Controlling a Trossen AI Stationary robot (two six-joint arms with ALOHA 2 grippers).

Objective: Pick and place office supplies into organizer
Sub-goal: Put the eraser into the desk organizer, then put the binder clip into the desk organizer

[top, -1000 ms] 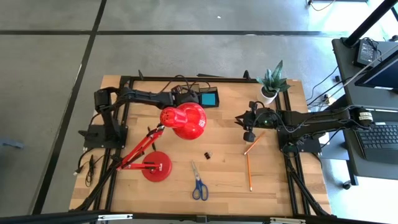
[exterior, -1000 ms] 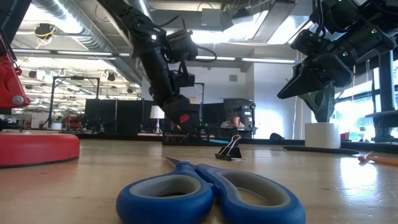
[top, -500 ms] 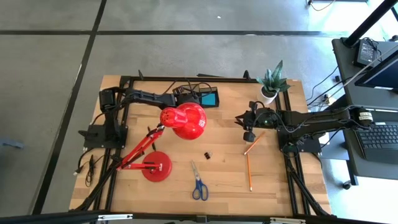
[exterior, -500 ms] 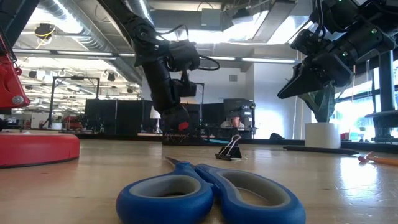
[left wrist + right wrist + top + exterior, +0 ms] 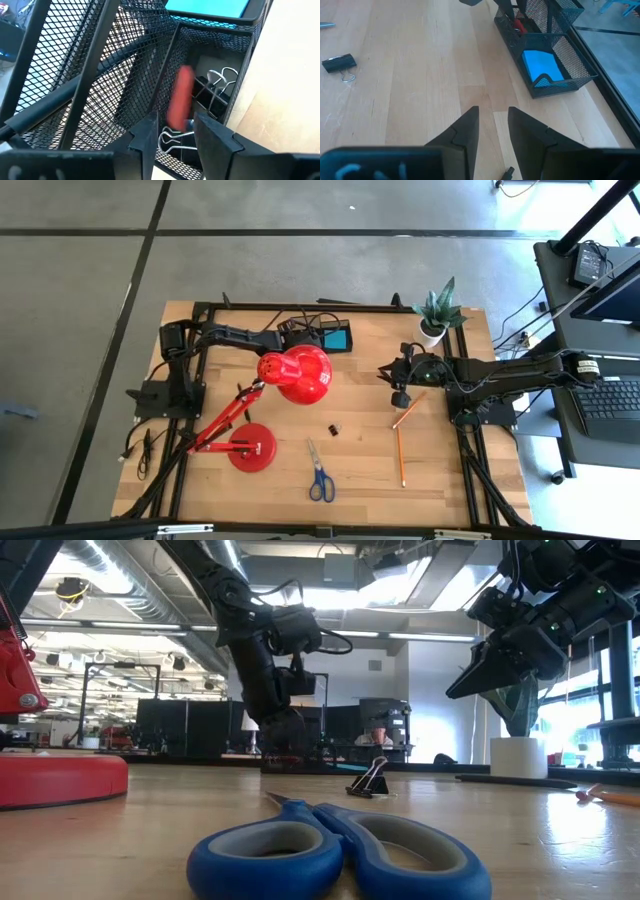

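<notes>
Red, a small clip (image 5: 180, 97) drops into the organizer (image 5: 212, 60) at the counter's far edge because the left end effector (image 5: 172, 132) above has parted its fingers, while the right end effector (image 5: 492, 131), empty and apart, waits mid-counter.

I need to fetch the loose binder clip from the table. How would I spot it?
Find the red desk lamp on the wooden table. Right of its base lie blue-handled scissors; just beyond them sits the binder clip, tiny, black, with wire handles, unlike the long pencils.
</notes>
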